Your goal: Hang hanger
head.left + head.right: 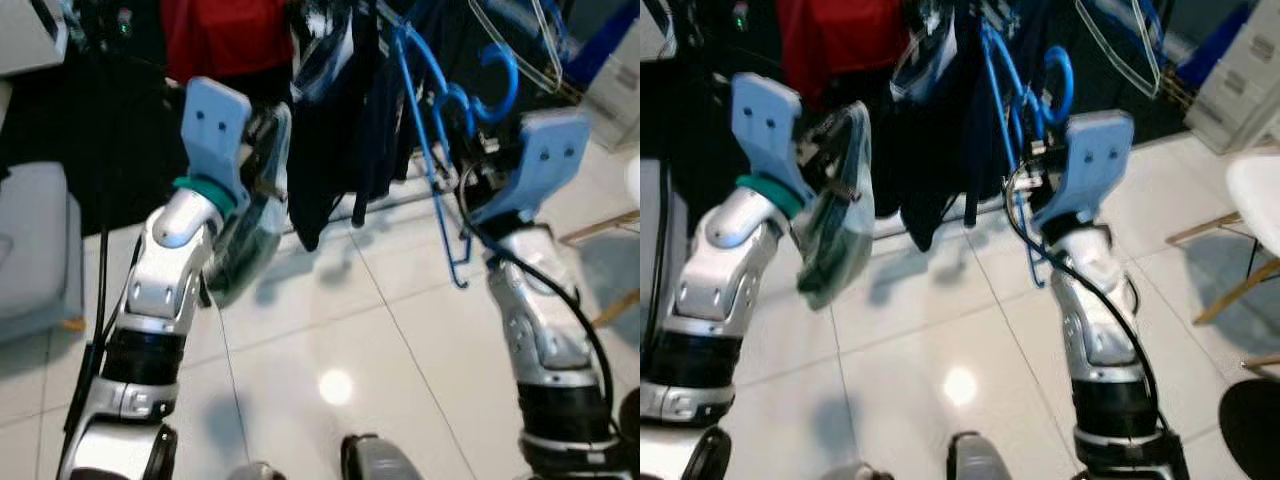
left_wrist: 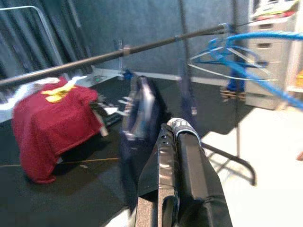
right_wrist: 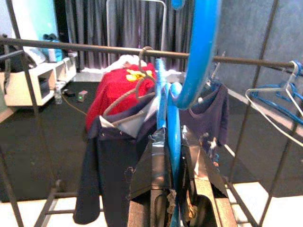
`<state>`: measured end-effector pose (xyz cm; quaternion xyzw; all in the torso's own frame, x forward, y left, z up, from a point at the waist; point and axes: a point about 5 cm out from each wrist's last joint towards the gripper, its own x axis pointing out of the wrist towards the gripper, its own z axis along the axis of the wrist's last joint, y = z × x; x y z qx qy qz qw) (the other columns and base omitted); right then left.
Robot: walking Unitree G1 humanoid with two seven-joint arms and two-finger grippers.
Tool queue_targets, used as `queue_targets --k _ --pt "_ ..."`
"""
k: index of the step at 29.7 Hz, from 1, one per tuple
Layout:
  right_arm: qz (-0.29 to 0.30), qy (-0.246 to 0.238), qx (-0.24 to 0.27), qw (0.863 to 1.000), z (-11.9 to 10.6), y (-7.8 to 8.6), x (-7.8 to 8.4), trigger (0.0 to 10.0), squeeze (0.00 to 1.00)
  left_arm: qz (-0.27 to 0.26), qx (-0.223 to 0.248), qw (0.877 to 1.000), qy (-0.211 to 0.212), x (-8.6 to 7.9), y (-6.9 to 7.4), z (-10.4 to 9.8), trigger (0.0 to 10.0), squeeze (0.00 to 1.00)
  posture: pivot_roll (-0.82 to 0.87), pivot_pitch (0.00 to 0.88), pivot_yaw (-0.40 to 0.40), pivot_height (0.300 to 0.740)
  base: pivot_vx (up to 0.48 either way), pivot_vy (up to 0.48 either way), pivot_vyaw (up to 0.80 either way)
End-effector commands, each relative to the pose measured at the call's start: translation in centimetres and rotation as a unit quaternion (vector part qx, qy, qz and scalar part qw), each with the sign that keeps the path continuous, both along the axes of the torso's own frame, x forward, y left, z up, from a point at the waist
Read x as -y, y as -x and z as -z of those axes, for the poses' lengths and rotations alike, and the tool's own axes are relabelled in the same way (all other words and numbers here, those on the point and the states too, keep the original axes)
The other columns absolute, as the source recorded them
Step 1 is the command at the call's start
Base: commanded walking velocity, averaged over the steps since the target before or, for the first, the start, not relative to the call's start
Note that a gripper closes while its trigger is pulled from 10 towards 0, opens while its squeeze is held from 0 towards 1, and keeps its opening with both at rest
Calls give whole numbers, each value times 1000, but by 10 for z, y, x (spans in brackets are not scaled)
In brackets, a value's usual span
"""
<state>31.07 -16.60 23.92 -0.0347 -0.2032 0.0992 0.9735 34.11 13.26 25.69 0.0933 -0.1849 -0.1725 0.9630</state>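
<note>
My right gripper point(image 3: 173, 138) is shut on a blue plastic hanger point(image 1: 437, 140), held upright before me. Its curved hook point(image 3: 198, 56) rises close to the dark clothes rail point(image 3: 75, 47), and I cannot tell whether the two touch. My left gripper point(image 1: 264, 160) is raised at the left, shut on a limp grey-green garment point(image 1: 245, 238) that hangs down from it. In the left wrist view its fingers point(image 2: 166, 156) lie together with dark cloth point(image 2: 203, 194) draped beside them. A navy garment point(image 1: 335, 150) hangs on the rail between both grippers.
A red shirt point(image 3: 116, 92) lies behind the rail. Several blue and white wire hangers point(image 3: 279, 101) hang at the rail's right end. A white chair point(image 1: 1255, 190) and a drawer cabinet point(image 1: 1240, 80) stand right. Grey furniture point(image 1: 35, 250) sits left. The floor is glossy tile point(image 1: 330, 340).
</note>
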Motion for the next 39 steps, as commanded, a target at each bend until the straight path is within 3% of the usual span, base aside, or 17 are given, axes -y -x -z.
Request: queue_targets --k 1,4,9,13,15,17,24,26,27,28,29,31,32,35,36,39 --pt "-31 12 0 999 -1 6 -7 10000 0 -23 -14 1000 0 -12 0 5 10000 0 -97 73 60 740 0 0 0" --pt "-50 43 -8 998 0 13 -2 10000 0 -33 -24 999 -25 -24 2 8 10000 0 -99 82 61 740 0 0 0" --pt "-70 59 -18 996 3 19 -2 10000 0 -32 -41 998 -37 -28 4 14 10000 0 -100 85 62 740 0 0 0" --pt "-100 67 -30 992 6 25 -8 10000 0 -35 -74 996 -28 -27 6 25 10000 0 -99 90 64 740 0 0 0" --pt "-120 67 -38 990 10 29 -15 10000 0 -45 -109 993 11 -25 9 32 10000 0 -100 92 64 740 0 0 0" --pt "-127 60 -40 989 10 31 -18 10000 0 -52 -118 991 21 -25 9 34 10000 0 -97 94 63 740 0 0 0" --pt "-162 45 -46 985 9 37 -33 10000 0 -67 -80 995 -7 -25 6 28 10000 0 -97 96 60 740 0 0 0" --pt "-176 49 -51 982 11 41 -38 10000 0 -98 -74 992 -12 -29 0 26 10000 0 -100 97 60 740 0 0 0" --pt "-189 53 -57 979 12 46 -40 10000 0 -148 -76 986 -32 -37 -8 26 10000 0 -103 100 60 740 0 0 0" --pt "-189 53 -57 979 12 46 -40 10000 0 -148 -76 986 -32 -37 -8 26 10000 0 -103 100 60 740 0 0 0" --pt "-202 54 -64 976 13 53 -42 10000 0 -191 -69 977 -65 -47 -16 25 10000 0 -112 107 63 740 0 0 0" --pt "-202 54 -64 976 13 53 -42 10000 0 -191 -69 977 -65 -47 -16 25 10000 0 -112 107 63 740 0 0 0" --pt "-217 40 -80 972 15 66 -40 10000 0 -234 -46 963 -123 -63 -24 19 10000 0 -116 117 69 740 0 0 0" --pt "-217 40 -80 972 15 66 -40 10000 0 -234 -46 963 -123 -63 -24 19 10000 0 -116 117 69 740 0 0 0" --pt "-235 28 -103 966 19 79 -38 10000 0 -247 -32 954 -168 -76 -30 14 10000 0 -116 123 75 740 0 0 0" --pt "-235 28 -103 966 19 79 -38 10000 0 -247 -32 954 -168 -76 -30 14 10000 0 -116 123 75 740 0 0 0"
